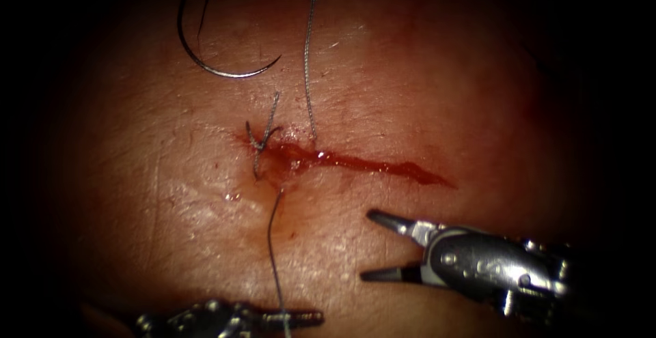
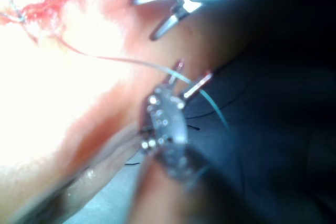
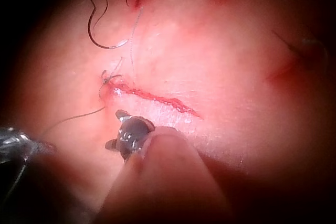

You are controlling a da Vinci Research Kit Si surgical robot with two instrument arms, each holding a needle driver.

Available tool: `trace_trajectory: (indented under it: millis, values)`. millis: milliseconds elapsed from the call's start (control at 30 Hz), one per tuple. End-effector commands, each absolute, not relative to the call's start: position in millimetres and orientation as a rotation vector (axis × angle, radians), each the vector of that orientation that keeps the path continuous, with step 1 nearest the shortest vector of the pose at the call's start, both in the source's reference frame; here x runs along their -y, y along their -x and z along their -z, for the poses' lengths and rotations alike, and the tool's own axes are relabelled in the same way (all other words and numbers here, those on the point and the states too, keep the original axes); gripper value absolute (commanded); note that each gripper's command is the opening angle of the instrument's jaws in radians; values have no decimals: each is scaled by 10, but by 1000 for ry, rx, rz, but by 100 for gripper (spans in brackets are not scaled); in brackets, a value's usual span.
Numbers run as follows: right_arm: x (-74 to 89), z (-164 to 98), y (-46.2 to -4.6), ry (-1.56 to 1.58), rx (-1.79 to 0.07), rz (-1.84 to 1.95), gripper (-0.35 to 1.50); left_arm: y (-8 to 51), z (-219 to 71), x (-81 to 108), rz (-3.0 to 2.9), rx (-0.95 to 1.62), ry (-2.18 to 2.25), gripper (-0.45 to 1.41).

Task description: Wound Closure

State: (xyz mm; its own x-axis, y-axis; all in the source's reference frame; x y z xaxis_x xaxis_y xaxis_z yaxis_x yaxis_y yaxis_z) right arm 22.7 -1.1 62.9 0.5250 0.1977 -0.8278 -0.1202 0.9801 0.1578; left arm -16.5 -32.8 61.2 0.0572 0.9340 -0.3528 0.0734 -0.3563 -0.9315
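The curved needle lies free on the tissue above the cut; rigid, thin and slippery, it is best gripped mid-curve. The left tool is open, the limp thread lying across its jaws. The right tool is spread, holding nothing.

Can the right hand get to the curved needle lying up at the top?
Probably yes. The right hand is open and holds nothing, and the needle lies loose on the tissue, above the cut, with nothing lying between them.
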Motion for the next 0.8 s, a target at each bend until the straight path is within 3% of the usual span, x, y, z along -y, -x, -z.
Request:
trace_trajectory:
  millis: [33, 533, 800]
  values:
    - [15, -633, -236, -89, -1004, -190, 136, 164, -617, 333, -1392, 1039, 1557, 34]
    - [14, -631, -236, -91, -1005, -191, 135, 171, -582, 331, -1391, 1005, 1605, 22]
    - [14, -629, -236, -92, -1005, -191, 135, 171, -577, 330, -1402, 994, 1624, 5]
